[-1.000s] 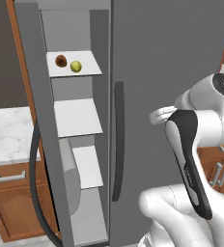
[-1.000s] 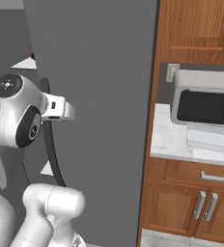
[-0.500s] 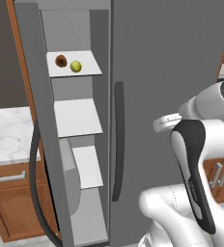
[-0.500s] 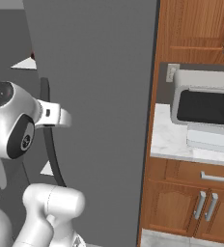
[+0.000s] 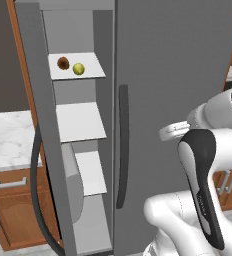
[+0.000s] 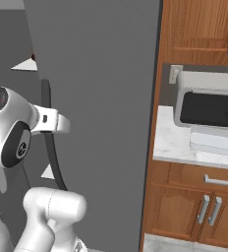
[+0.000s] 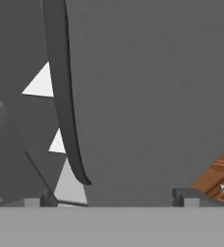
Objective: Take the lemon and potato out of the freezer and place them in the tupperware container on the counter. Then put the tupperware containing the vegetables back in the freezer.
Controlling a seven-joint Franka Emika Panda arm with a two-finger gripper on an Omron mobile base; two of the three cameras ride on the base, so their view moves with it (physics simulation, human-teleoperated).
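Lemon (image 5: 78, 68) and potato (image 5: 63, 63) sit side by side on the top shelf (image 5: 93, 70) of the open freezer (image 5: 83, 150), near its front edge. My tool (image 7: 111, 200) is spread wide, empty. Fetching hasn't begun; next I must reach up toward the lemon.

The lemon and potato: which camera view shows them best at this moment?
The left base view: the lemon and the potato lie apart on the top white shelf of the open freezer, potato to the left. In the right base and hand views, grey fridge surfaces stand in the way.
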